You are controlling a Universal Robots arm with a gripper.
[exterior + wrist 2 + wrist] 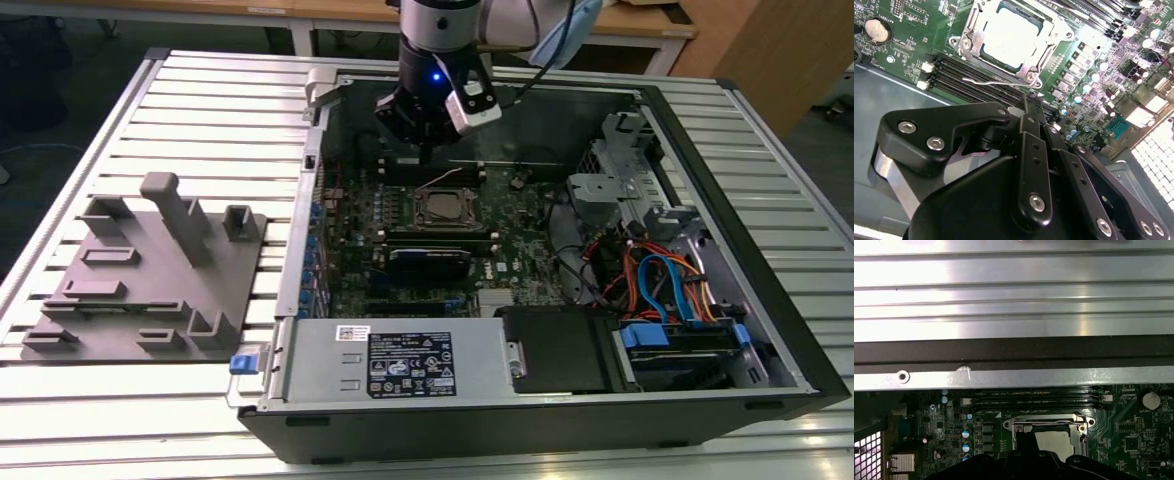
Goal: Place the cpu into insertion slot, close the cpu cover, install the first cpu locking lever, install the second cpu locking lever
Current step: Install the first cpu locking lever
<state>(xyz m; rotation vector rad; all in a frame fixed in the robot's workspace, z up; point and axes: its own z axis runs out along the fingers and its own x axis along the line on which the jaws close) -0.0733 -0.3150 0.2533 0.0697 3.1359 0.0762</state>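
The cpu (1004, 37), a square chip with a dull silver top, lies in the insertion slot (445, 208) on the green board. The cpu cover (1029, 72), a silver frame with a window, is folded down around it. A thin wire locking lever (986, 80) sticks out along the cover's edge beside the memory slots, and in the exterior view it rises at a slant (441, 178). My gripper (1026, 102) hangs just behind the slot (427, 158), with its black fingers closed to one narrow tip and nothing in them. Its dark tip (1024, 439) overlaps the socket edge in the first wrist view.
Long black memory slots (969, 75) run beside the socket. The case's metal wall (1014, 375) stands close behind the gripper. A grey fixture plate (147, 270) lies at the exterior view's left. The power supply (400, 360) sits at the front, and the cables and drive cage (654, 280) to the right.
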